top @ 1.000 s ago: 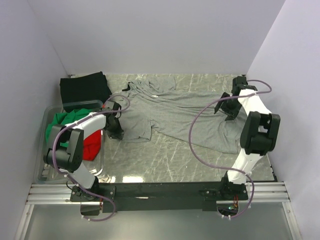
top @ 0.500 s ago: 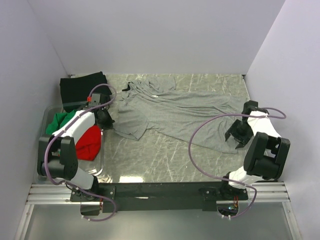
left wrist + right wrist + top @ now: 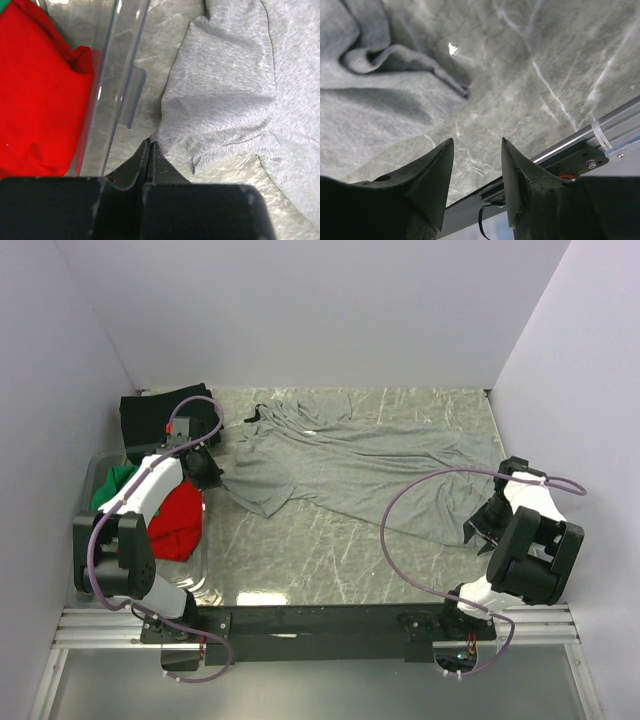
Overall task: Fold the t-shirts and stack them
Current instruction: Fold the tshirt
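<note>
Since a second ago my right gripper swung back to the grey t-shirt's near-right hem, jaws spread. The left gripper dragged the sleeve binward, fingers pressed together at its corner. Four shirts: grey spread out, black t-shirt far-left, green t-shirt and red t-shirt in the clear bin.

- tabletop: bare marble strip from 4 to 8 o'clock, between grey t-shirt and base rail; open passage for either arm
- grey t-shirt: lies low across the 10 to 3 o'clock half
- clear bin: upright walls at 9 o'clock, holding red shirt and green shirt; left arm reaches across it
- black shirt: heaped in the 10 o'clock corner
- walls: close the table at 9, 12 and 3 o'clock
- right arm: at the 4 o'clock edge, its cable looping over the shirt's hem
</note>
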{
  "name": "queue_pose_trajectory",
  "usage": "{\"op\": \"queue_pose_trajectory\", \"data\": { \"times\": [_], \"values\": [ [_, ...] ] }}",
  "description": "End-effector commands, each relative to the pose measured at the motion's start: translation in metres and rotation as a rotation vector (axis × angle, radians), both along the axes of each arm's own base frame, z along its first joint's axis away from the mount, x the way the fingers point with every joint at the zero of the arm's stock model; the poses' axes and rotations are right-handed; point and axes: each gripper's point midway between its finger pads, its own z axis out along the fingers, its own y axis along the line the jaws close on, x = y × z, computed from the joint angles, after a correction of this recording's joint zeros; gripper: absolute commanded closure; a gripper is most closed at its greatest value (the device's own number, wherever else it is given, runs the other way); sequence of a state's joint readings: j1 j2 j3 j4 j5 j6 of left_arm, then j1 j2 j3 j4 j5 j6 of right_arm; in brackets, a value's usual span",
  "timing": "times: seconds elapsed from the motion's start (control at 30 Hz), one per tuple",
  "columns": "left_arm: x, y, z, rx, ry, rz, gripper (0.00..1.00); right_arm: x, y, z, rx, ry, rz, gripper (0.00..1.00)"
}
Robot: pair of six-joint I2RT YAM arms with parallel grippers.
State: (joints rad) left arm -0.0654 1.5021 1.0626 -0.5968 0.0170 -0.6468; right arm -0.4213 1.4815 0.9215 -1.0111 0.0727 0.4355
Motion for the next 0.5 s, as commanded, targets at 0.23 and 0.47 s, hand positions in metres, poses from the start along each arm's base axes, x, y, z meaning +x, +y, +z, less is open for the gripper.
{"op": "queue_pose_trajectory", "data": {
  "times": [0.23, 0.47],
  "values": [
    [0.006, 0.001, 0.011, -0.018, -0.037, -0.038, 1.0, 0.007, 0.001, -0.014, 0.03, -0.044, -0.062, 0.53],
    [0.005, 0.002, 0.007, -0.016, -0.024, -0.051, 1.0, 0.024, -0.004, -0.016, 0.022, -0.085, -0.094, 0.55]
  ]
}}
